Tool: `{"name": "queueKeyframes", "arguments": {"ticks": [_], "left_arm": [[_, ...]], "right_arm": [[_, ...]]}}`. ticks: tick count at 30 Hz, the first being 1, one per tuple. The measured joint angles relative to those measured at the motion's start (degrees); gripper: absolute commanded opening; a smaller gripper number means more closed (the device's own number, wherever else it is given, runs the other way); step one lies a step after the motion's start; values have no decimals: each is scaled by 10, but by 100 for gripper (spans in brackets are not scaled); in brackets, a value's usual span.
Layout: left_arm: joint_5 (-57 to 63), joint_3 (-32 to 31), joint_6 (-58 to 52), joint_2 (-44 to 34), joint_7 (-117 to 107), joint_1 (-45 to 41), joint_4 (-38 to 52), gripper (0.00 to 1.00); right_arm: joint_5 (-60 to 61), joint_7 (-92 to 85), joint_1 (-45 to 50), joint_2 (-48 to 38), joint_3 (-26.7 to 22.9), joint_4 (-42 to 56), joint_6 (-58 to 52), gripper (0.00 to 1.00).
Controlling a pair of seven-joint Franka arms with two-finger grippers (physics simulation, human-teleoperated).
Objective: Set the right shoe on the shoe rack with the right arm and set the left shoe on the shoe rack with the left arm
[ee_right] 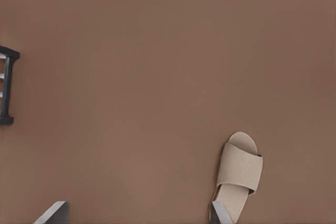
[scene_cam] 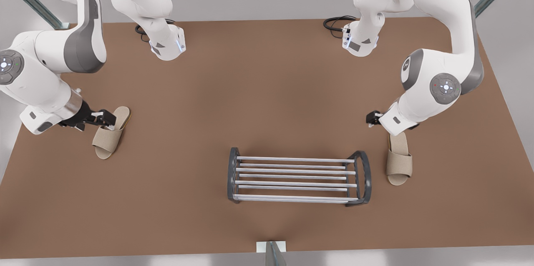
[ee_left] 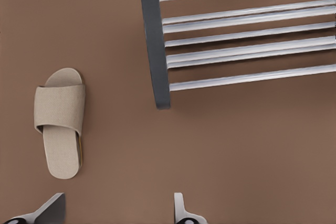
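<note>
The shoe rack (scene_cam: 297, 177), silver rods between dark arched end frames, stands near the table's front middle. A beige slipper, the right shoe (scene_cam: 109, 134), lies on the front view's left. My right gripper (scene_cam: 105, 120) stands open low over its heel end, one finger (ee_right: 218, 212) at the heel of the right shoe (ee_right: 240, 174). The left shoe (scene_cam: 399, 161) lies flat just off the rack's end on the front view's right. My left gripper (ee_left: 116, 211) hovers open above the table near the heel of the left shoe (ee_left: 59, 121), holding nothing, with the rack (ee_left: 247, 40) beyond.
Both arm bases and black cables (scene_cam: 336, 22) sit along the table's back edge. A small grey mount (scene_cam: 271, 250) stands at the front edge. Bare brown table (scene_cam: 258, 103) lies between the slippers and behind the rack.
</note>
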Motion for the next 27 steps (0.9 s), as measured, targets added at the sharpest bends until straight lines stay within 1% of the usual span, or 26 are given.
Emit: {"name": "queueKeyframes", "arguments": {"ticks": [3,4,6,8,9,10,11,12,14,16,17,18,20,23,24,26,27], "left_arm": [[1,0,10,3,-6,-4,14,100],[4,-1,14,-9,-7,3,-1,100],[19,-2,73,-65,-10,32,-126,99],[46,-2,185,-96,-12,52,-258,99],[69,-2,262,-96,-13,61,-320,99],[88,-1,343,-84,-14,71,-363,99],[103,-1,428,-59,-15,82,-390,99],[114,1,514,-21,-15,91,-405,99],[137,3,654,17,-16,112,-419,99],[187,3,753,24,-16,170,-423,99],[206,4,792,25,-16,186,-424,99],[226,4,825,25,-16,201,-427,99],[278,4,876,26,-16,245,-435,99],[321,4,927,29,-16,271,-450,99],[336,3,940,35,-16,285,-452,100],[371,2,959,57,-16,323,-452,100],[372,1,966,66,-17,329,-453,100]], "right_arm": [[2,1,-2,9,-1,0,9,100],[2,2,-2,14,-1,-1,11,100],[3,3,-1,38,-1,-1,13,100],[4,4,-1,56,-1,-4,15,100],[2,4,-4,55,-1,-15,17,100],[0,4,-8,39,-1,-41,25,100],[-3,4,-13,2,-1,-102,45,100],[-6,5,-17,-47,-1,-183,79,100],[-9,6,-20,-143,-1,-322,154,100],[-10,7,-22,-231,1,-479,262,100],[-11,8,-33,-260,1,-560,335,100],[-11,10,-39,-273,2,-607,404,100],[-11,13,-44,-269,3,-626,511,100],[-11,18,-59,-253,2,-621,624,100],[-11,18,-69,-233,2,-622,662,100],[-11,17,-112,-145,2,-627,751,100],[-11,13,-139,-98,3,-630,799,100]]}}
